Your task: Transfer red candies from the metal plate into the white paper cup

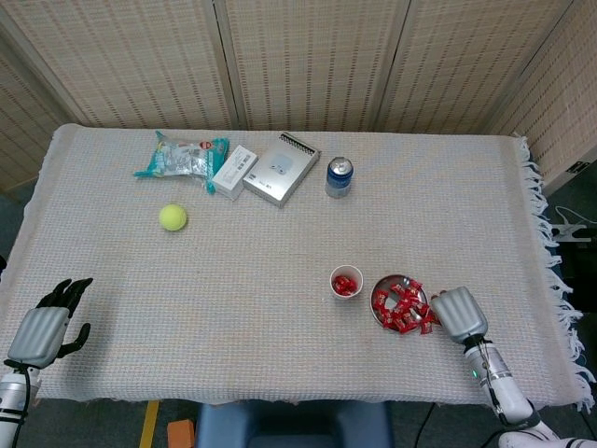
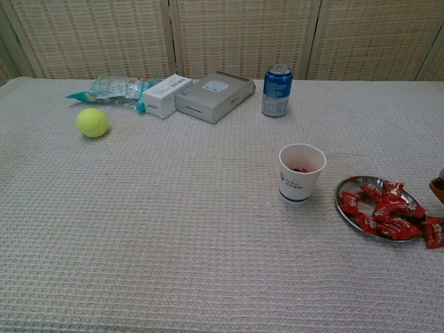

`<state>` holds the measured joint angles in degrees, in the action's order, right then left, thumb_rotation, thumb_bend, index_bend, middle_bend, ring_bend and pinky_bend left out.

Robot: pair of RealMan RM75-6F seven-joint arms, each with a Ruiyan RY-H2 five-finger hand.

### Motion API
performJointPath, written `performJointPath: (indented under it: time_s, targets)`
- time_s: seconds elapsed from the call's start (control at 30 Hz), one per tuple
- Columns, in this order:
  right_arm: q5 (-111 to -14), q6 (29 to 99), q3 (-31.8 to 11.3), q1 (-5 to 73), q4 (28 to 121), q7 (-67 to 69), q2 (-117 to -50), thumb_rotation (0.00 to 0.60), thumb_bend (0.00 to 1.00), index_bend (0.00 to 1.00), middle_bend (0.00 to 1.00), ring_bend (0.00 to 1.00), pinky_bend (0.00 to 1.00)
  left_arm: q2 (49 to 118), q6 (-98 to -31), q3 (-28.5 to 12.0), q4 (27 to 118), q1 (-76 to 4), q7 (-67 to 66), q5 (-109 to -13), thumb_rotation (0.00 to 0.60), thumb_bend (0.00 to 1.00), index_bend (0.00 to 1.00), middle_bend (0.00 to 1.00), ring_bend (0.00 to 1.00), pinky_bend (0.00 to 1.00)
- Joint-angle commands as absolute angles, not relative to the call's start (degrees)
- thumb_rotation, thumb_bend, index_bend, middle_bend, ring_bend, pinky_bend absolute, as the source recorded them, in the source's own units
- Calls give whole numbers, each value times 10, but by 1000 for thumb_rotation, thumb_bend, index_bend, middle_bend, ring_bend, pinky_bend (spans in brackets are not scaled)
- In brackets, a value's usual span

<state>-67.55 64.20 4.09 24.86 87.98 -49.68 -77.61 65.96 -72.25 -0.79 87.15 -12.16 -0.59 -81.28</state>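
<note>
The metal plate sits near the table's front right and holds several red candies. One candy lies at the plate's right edge, partly on the cloth. Just left of the plate stands the white paper cup, with red candies showing inside. My right hand is at the plate's right rim, back up and fingers hidden beneath; only a tip shows in the chest view. My left hand hovers at the front left edge, fingers spread and empty.
Along the back stand a blue can, a grey desk calendar, a white box and a plastic packet. A yellow tennis ball lies at the left. A woven cloth covers the table.
</note>
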Motion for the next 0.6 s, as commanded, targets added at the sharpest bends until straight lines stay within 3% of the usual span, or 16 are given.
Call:
performJointPath:
  time_s: [0.03,0.3,0.6]
  targets:
    - [-687,652,28,252,913,-480,-757,600,435,806,674,836,1000,660,-722,-8,872,-122,-7,-813,600,473,0,72,38,199]
    - [-698,651,-27,291,999,-468,-742,600,436,806,674,838,1000,662,-721,-8,872,-122,-12,-811,600,473,0,73,38,199]
    - [-639,633,-83,359,1026,-533,-808,600,435,806,674,838,1000,657,-721,-8,871,-122,0,-813,600,473,0,73,38,199]
